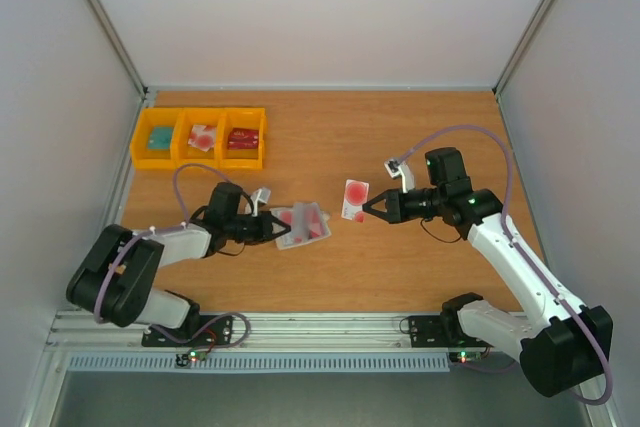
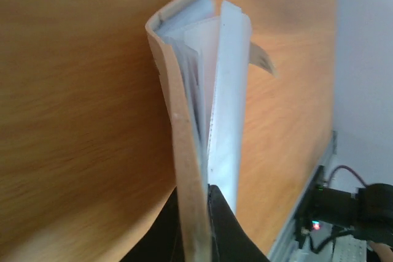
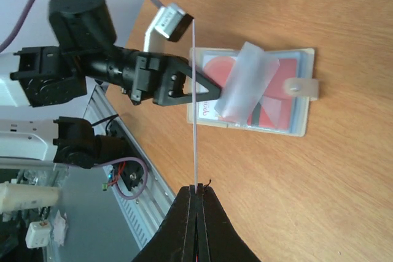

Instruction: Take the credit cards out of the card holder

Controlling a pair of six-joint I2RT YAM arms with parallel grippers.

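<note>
The card holder [image 1: 305, 223] lies open on the table at centre left, cream outside, pale blue-grey inside. My left gripper [image 1: 274, 227] is shut on its cream cover, which shows edge-on in the left wrist view [image 2: 179, 121] between the black fingers [image 2: 224, 225]. My right gripper [image 1: 367, 206] is shut on one whitish-pink credit card [image 1: 355, 197] with a red round mark, held clear of the holder to its right. In the right wrist view this card [image 3: 194, 102] is a thin edge-on line rising from my right gripper [image 3: 196, 188]. The holder [image 3: 296, 65] there still shows red-marked cards [image 3: 214, 69] under a clear pocket flap.
Three joined yellow bins [image 1: 200, 137] stand at the back left, each with a small card-like item inside. White walls close the table at back and sides. A metal rail [image 1: 330, 329] with both arm bases runs along the near edge.
</note>
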